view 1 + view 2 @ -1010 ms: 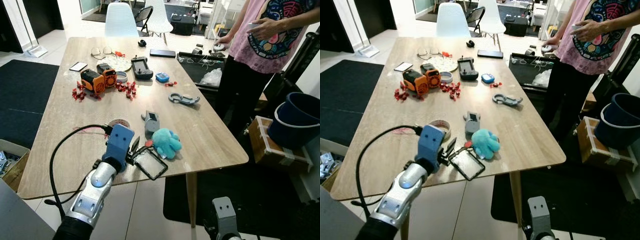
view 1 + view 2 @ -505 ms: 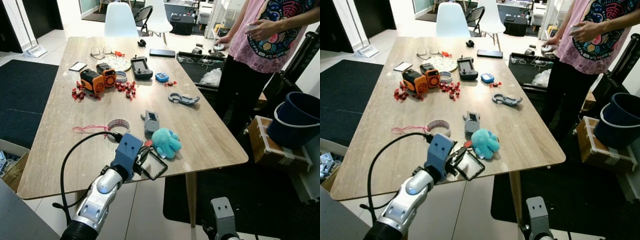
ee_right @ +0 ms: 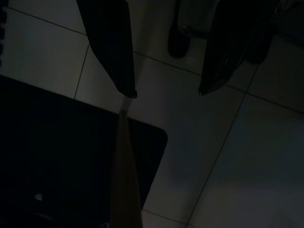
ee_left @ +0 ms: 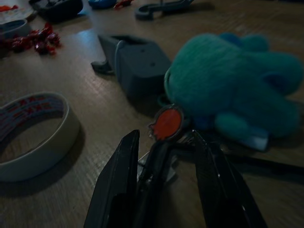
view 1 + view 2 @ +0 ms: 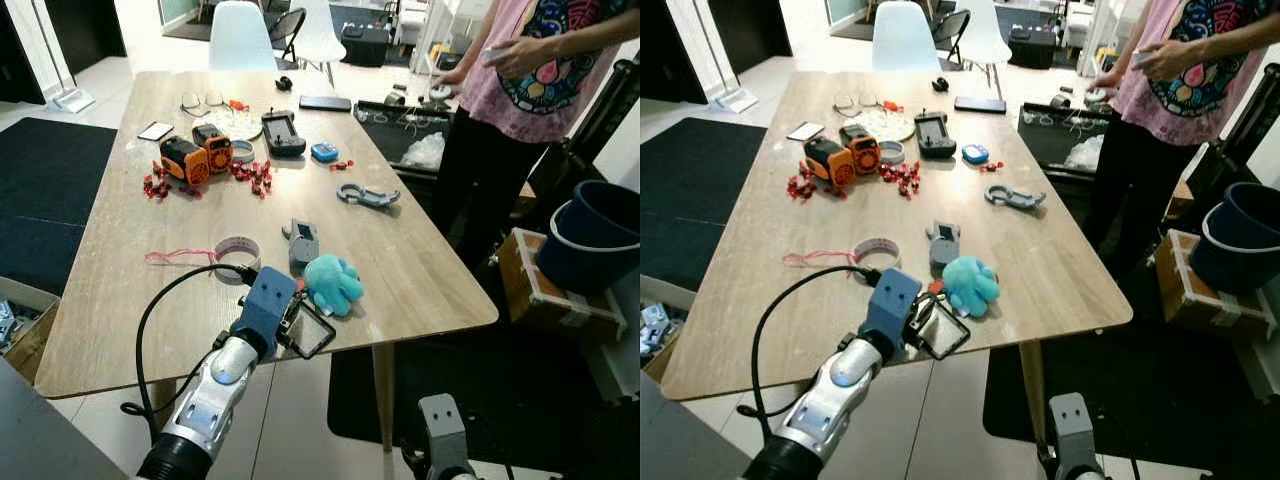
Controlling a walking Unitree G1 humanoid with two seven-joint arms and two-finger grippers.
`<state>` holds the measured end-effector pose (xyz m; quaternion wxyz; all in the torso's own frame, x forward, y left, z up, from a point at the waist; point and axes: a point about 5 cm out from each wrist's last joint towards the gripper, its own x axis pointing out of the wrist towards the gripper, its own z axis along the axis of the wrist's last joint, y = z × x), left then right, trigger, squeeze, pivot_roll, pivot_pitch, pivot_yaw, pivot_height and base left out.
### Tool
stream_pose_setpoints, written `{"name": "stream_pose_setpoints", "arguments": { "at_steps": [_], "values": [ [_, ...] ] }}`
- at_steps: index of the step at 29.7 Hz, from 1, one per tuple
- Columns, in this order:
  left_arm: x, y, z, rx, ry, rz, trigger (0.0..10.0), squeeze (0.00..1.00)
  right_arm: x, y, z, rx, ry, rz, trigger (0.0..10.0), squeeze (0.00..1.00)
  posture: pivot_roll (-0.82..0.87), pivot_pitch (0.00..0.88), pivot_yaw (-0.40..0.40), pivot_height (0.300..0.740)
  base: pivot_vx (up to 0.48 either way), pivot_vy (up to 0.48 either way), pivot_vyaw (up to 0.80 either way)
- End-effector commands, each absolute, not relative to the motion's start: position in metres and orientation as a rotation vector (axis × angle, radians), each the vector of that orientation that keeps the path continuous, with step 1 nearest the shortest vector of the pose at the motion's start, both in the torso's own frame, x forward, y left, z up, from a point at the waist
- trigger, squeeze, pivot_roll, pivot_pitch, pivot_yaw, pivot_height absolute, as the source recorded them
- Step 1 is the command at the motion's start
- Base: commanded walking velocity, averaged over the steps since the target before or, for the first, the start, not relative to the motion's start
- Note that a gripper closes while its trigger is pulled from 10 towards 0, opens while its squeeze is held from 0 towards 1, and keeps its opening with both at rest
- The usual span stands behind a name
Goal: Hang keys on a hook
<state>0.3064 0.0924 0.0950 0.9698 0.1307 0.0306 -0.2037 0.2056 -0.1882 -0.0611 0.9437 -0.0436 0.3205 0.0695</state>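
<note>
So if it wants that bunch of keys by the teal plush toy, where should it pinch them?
Probably at the red round tag, coming in low from the table's near edge. The keys lie flat against the teal plush toy, which blocks the far side, and the left gripper already has its open fingers either side of that tag.
</note>
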Motion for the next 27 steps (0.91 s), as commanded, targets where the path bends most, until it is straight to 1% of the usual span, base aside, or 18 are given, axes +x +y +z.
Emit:
{"name": "stream_pose_setpoints", "arguments": {
  "at_steps": [1, 5, 6, 10, 27],
  "values": [
    [0.306, 0.085, 0.090, 0.269, 0.093, -0.407, 10.0, 0.00, 0.200, -0.187, -0.065, -0.090, 0.685, 0.142, 10.0, 0.00, 0.05, 0.088, -0.048, 0.740, 0.000, 0.000, 0.00],
    [0.308, 0.086, 0.088, 0.274, 0.105, -0.362, 10.0, 0.00, 0.199, -0.187, -0.066, -0.088, 0.688, 0.139, 10.0, 0.00, 0.05, 0.089, -0.047, 0.740, 0.000, 0.000, 0.00],
    [0.310, 0.087, 0.088, 0.273, 0.113, -0.324, 10.0, 0.00, 0.198, -0.187, -0.066, -0.088, 0.690, 0.138, 10.0, 0.00, 0.05, 0.089, -0.047, 0.740, 0.000, 0.000, 0.00],
    [0.311, 0.089, 0.088, 0.279, 0.122, -0.294, 10.0, 0.00, 0.197, -0.188, -0.067, -0.088, 0.691, 0.136, 10.0, 0.00, 0.05, 0.089, -0.048, 0.740, 0.000, 0.000, 0.00],
    [0.308, 0.099, 0.086, 0.288, 0.139, -0.282, 10.0, 0.00, 0.199, -0.188, -0.066, -0.093, 0.689, 0.140, 10.0, 0.00, 0.05, 0.090, -0.053, 0.740, 0.000, 0.000, 0.00]
  ]
}}
